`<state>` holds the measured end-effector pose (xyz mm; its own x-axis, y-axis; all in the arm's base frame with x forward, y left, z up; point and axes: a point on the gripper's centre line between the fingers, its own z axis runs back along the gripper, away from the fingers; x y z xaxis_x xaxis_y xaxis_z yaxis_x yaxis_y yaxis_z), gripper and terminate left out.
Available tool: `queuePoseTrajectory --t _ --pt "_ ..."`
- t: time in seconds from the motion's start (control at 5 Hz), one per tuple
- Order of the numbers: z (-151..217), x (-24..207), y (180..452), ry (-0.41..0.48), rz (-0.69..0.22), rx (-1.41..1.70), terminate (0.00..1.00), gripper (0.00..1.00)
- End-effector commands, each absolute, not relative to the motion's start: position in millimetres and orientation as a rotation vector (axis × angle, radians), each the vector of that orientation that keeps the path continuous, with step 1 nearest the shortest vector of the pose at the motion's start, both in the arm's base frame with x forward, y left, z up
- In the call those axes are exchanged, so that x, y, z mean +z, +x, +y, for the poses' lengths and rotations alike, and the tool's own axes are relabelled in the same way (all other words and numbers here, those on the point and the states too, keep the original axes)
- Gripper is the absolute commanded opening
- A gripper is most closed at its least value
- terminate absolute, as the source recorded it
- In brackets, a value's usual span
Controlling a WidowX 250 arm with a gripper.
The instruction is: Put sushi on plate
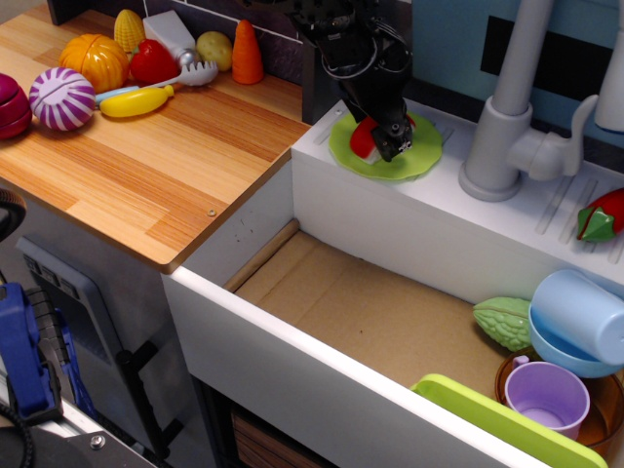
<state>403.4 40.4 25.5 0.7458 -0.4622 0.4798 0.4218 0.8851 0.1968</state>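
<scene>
Now, sushi (364,138) over the plate (421,159).
Upper centre of the frame: the gripper (382,138) has its jaws clenched on the sushi.

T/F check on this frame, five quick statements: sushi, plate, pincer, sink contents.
1. The sushi is over the plate. True.
2. The plate sits on the wooden counter. False: it is on the white ledge behind the sink, beside the faucet.
3. The pincer is above the plate. True.
4. The purple cup is on the wooden counter. False: it stands in the sink's right corner.
5. The carrot toy stands upright on the counter's back edge. True.
</scene>
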Motion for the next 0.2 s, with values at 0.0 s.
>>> queuePoseTrajectory --t 0.0 --pt "44.7 36.5 407.9 0.095 -0.575 -0.485 1.0 1.0"
